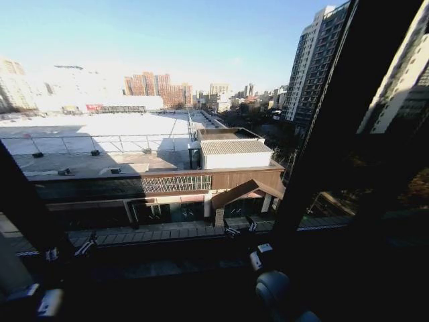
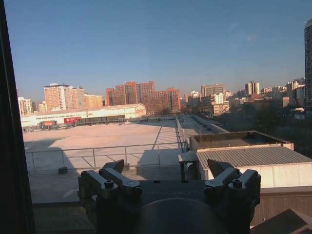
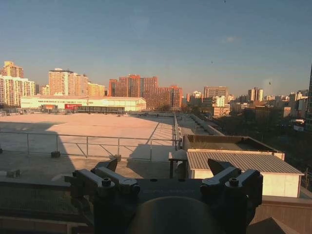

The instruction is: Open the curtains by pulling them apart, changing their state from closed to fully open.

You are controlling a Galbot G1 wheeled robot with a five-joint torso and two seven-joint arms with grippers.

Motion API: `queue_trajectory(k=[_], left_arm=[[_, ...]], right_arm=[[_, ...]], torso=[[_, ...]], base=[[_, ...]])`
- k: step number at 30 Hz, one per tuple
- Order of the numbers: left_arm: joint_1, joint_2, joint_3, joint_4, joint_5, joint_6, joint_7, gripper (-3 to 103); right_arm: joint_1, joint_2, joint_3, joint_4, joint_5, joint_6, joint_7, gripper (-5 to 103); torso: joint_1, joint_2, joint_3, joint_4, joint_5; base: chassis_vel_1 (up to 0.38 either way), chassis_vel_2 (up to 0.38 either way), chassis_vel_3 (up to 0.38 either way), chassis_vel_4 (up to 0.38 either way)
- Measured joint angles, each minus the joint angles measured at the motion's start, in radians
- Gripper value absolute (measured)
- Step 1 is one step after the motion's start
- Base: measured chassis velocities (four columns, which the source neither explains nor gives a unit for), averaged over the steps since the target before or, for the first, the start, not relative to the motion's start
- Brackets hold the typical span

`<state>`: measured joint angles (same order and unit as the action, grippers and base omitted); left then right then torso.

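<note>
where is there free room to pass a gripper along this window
Free: the wide pane between the left frame bar and the slanted frame bar, ahead of the open left gripper and right gripper. Crowded: low down, around the right arm.

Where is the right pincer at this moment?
In the head view, the right pincer is low and right of centre, open, close to the foot of the slanted dark window bar.

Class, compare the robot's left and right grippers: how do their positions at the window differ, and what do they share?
The left gripper sits at the head view's lower left, the right gripper nearer the middle. A dark frame bar edges the left gripper's wrist view; the right gripper faces clear glass. Both are open, empty, pointing outdoors.
</note>
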<state>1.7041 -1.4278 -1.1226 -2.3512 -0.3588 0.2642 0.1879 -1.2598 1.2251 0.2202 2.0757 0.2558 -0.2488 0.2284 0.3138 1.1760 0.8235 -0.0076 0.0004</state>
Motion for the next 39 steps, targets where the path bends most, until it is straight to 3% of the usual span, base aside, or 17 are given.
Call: queue_trajectory(k=[3, 6, 20, 39], left_arm=[[0.017, 0.001, -0.003, 0.0, -0.031, -0.012, 0.039, 98], [0.019, -0.002, 0.002, 0.006, -0.045, -0.018, 0.043, 100], [0.005, -0.019, 0.062, -0.01, -0.072, 0.01, -0.039, 100], [-0.012, -0.024, 0.078, -0.013, -0.067, 0.041, -0.044, 100]], right_arm=[[0.002, 0.0, 0.004, 0.021, 0.009, -0.043, -0.003, 100], [0.002, 0.002, 0.007, 0.031, 0.01, -0.067, -0.013, 100], [-0.004, -0.003, 0.025, 0.048, 0.008, -0.086, -0.014, 100], [-0.004, -0.025, 0.029, 0.058, 0.018, -0.101, -0.009, 100]], torso=[[0.0, 0.0, 0.0, 0.0001, -0.0002], [0.0, 0.0, 0.0, 0.0, -0.0002], [0.0, 0.0, 0.0, 0.0, -0.0003], [0.0, 0.0, 0.0, -0.0001, -0.0002]], base=[[0.0, 0.0, 0.0, 0.0], [0.0, 0.0, 0.0, 0.0], [-0.055, -0.06, 0.058, 0.057], [-0.295, -0.293, 0.288, 0.288]])
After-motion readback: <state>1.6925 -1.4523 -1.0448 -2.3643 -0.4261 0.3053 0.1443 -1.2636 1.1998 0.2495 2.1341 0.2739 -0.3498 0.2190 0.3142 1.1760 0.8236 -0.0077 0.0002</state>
